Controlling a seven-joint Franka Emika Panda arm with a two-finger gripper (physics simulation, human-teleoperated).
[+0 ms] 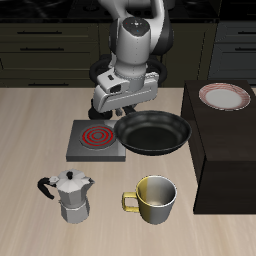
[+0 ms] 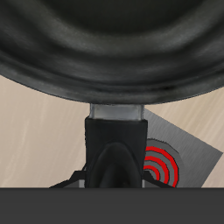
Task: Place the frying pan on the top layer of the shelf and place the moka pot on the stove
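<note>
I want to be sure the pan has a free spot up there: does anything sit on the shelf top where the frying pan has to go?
Yes. A pink-rimmed white plate sits on the shelf top toward its back. The frying pan is beside the shelf, held by its handle in the gripper; the nearer part of the top shows bare.

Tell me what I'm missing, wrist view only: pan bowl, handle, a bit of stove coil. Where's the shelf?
Observer: The shelf stands beside the frying pan, on the side away from the stove.
Operator: Top free?
Observer: Partly. A pink-rimmed plate sits on its back part; the part nearer the front edge of the table is bare.
Operator: Moka pot?
Observer: The moka pot stands upright on the table, nearer the front edge than the stove, beside a yellowish mug.
</note>
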